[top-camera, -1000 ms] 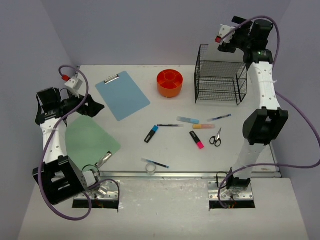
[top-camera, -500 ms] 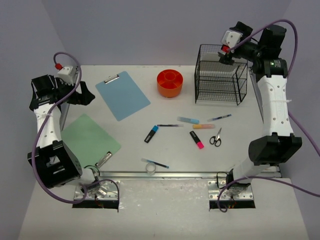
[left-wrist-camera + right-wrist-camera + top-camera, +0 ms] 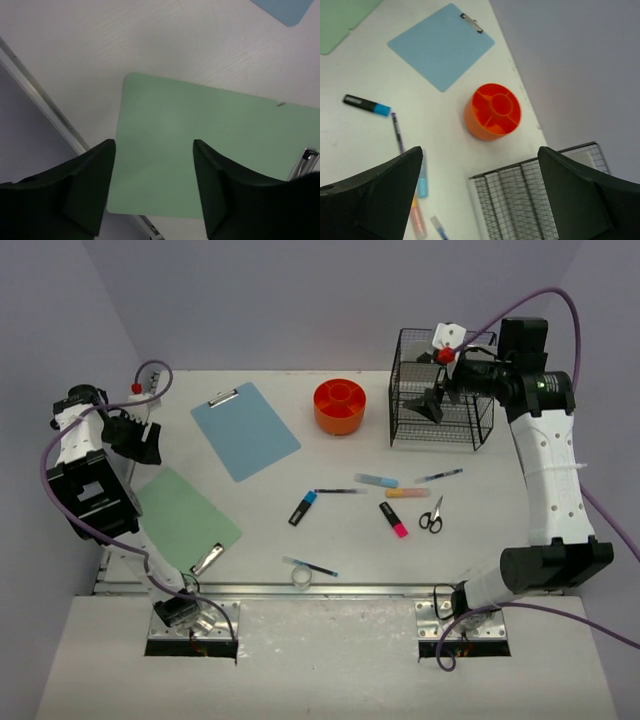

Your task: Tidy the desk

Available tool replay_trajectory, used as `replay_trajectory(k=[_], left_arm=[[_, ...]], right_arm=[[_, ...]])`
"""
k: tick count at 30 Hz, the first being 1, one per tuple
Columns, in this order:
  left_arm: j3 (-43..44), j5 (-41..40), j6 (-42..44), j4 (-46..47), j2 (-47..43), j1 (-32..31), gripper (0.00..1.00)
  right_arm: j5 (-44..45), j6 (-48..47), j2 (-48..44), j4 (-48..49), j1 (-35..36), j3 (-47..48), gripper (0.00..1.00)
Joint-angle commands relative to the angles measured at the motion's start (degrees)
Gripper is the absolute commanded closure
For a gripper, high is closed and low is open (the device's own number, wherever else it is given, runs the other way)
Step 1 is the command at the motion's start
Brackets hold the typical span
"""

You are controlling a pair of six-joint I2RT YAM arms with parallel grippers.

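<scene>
Lying between lavender walls [image 3: 300, 300], the white surface [image 3: 265, 515] carries a green clipboard [image 3: 200, 150] and a wire rack [image 3: 470, 422]; left fingers [image 3: 75, 195] and right fingers [image 3: 375, 200] both released, empty.

Top view: fixed, high at the near side; looks down and forward over the whole desk [image 3: 330, 530]; the farthest view.
Left wrist view: looks down between its own fingers [image 3: 90, 190]; close above the green board [image 3: 200, 150] at the desk's left edge.
Right wrist view: higher, over the rack [image 3: 520, 200]; faces left across the desk.
Shared: green board in all three; blue board [image 3: 440, 45] too, only a corner in left wrist; orange caddy [image 3: 492, 112] and rack in top and right wrist.
</scene>
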Motion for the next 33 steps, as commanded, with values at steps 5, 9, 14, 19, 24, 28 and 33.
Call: replay_trajectory(k=[5,9,14,19,24,28,33], left_arm=[[-25.1,-1.4,10.7,0.3,-18.8,-0.2,0.49],[-33.8,-1.7,12.9,-0.5,-27.0,-1.2,0.44],[-45.5,-8.3,13.9,2.7,-38.4,-6.9,0.35],[-55.2,-13.8,8.5,5.6,-47.1,-16.7,0.38],[-58.6,-16.6,5.8,6.2,-48.0,-21.1,0.41],[-61.7,-18.0,4.8,5.8,-48.4,-23.8,0.42],[-62.4,-18.2,2.7,6.5,-48.6,-25.7,0.42]], right_arm=[[-1.8,13.9,-4.0,1.5,1.9,-14.3,0.01],[-0.4,16.8,-4.7,3.5,1.9,-19.9,0.03],[0.5,19.7,-5.9,5.8,1.9,-25.3,0.04],[1.6,19.9,-6.8,7.4,1.9,-27.8,0.04],[2.5,19.0,-6.8,6.5,1.9,-27.8,0.04],[3.0,18.9,-6.2,6.6,1.9,-28.0,0.04],[3.3,18.8,-5.5,6.8,1.9,-28.1,0.04]])
